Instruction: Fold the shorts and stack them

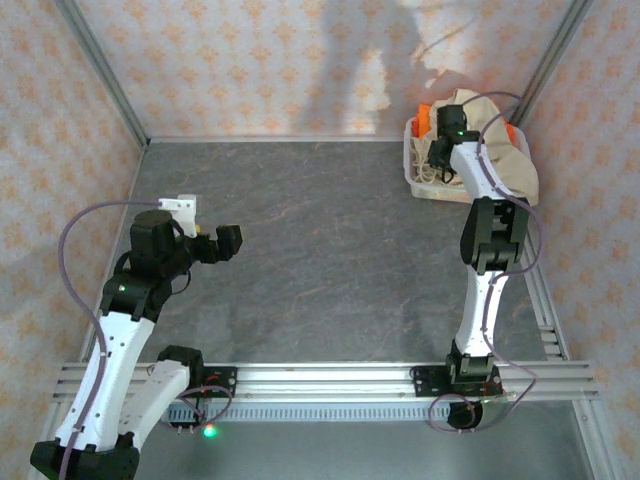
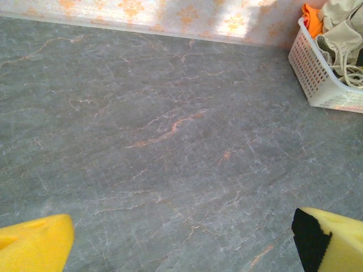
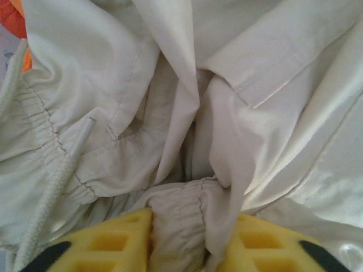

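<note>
Nearest, the left gripper [image 1: 218, 243] hangs released above the grey worktop [image 1: 330, 270], its yellow fingers spread wide. I judge it waits there, toward the middle, to take a corner once cloth arrives for folding. Farther out, the right arm stretches to the far right corner, where the basket [image 1: 422, 188] sits against the wall. The right gripper [image 3: 190, 232] is down in the pile, closing on a bunched fold of the beige shorts [image 3: 102, 79] just by the elastic waist, with a white drawstring [image 3: 51, 192] lying beside one finger. Gripping at the waist likely lets the shorts lift free in one piece. The beige shorts lie topmost and drape over the basket's rim. Orange shorts [image 1: 425, 113] peek out beneath at the back. Nothing is folded or stacked yet, so the task looks to be at its start.
</note>
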Robot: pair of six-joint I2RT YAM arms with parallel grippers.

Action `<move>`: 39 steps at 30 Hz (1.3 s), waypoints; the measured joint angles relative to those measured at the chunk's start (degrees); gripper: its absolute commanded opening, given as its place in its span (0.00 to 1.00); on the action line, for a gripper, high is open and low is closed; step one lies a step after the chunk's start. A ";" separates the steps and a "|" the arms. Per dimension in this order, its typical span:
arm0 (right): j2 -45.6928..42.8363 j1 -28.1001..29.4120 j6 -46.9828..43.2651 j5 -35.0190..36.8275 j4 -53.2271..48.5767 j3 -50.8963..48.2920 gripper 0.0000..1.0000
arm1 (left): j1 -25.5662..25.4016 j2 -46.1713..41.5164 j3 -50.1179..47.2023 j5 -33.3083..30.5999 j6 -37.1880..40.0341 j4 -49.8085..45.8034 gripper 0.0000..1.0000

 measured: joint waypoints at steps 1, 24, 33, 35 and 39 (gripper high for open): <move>0.00 0.00 0.48 -0.11 0.00 -0.07 0.08 | 0.00 -0.04 -0.02 0.00 0.15 -0.02 1.00; -28.92 3.89 4.39 -10.71 7.50 -5.53 0.00 | 0.00 -3.04 -2.58 -0.26 1.03 0.04 1.00; -27.65 16.65 2.27 -19.41 6.43 6.99 0.00 | 0.00 -3.04 -2.60 -0.44 1.03 0.07 1.00; -26.40 20.35 1.75 -21.22 5.75 11.04 0.00 | 0.00 -3.04 -2.60 -0.50 1.03 0.04 1.00; -22.53 27.63 0.66 -24.83 3.32 20.41 0.00 | 0.00 -3.06 -2.60 -0.70 1.03 0.07 1.00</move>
